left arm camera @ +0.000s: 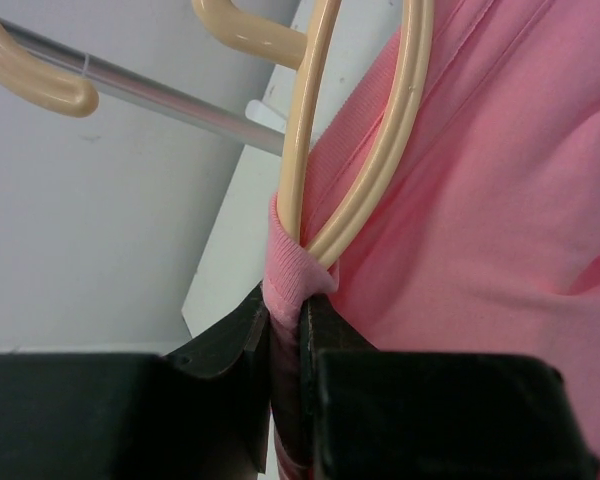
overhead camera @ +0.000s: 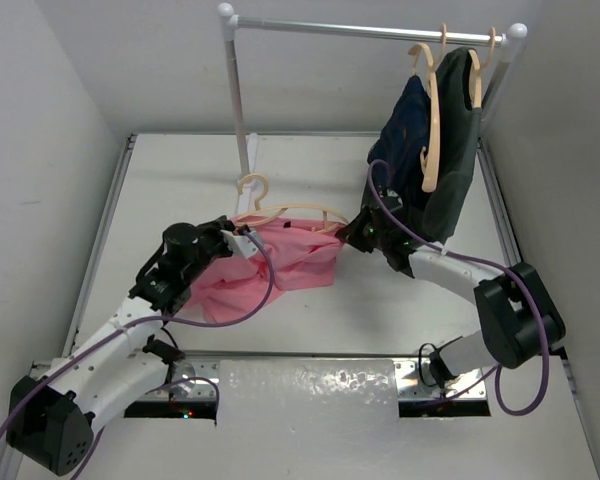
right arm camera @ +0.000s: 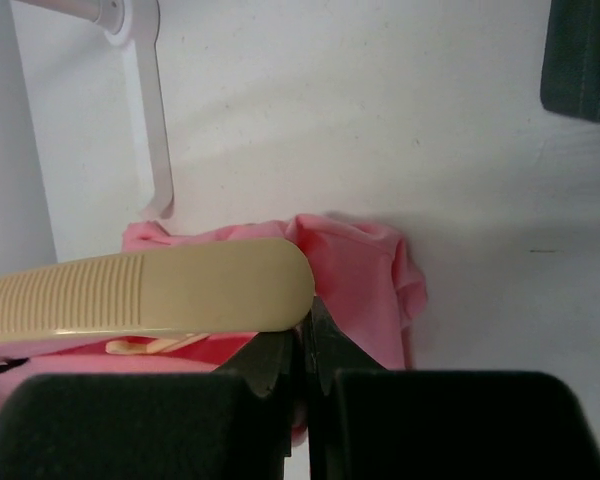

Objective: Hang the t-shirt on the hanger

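The pink t-shirt lies crumpled on the table between my two grippers. The pale tan hanger rests along its far edge, hook to the left. My left gripper is shut on the ribbed collar of the t-shirt. The hanger's thin arms run into the collar fold right at the left gripper's jaws. My right gripper sits at the shirt's right end. In the right wrist view its jaws are shut on a bit of the pink t-shirt. The hanger's ridged end lies just over the left finger, with the pink t-shirt behind.
A white clothes rail stands at the back, its post just behind the hanger's hook. Two like hangers with a navy garment and a dark grey-green garment hang at its right end, above my right arm. The rail's foot shows in the right wrist view.
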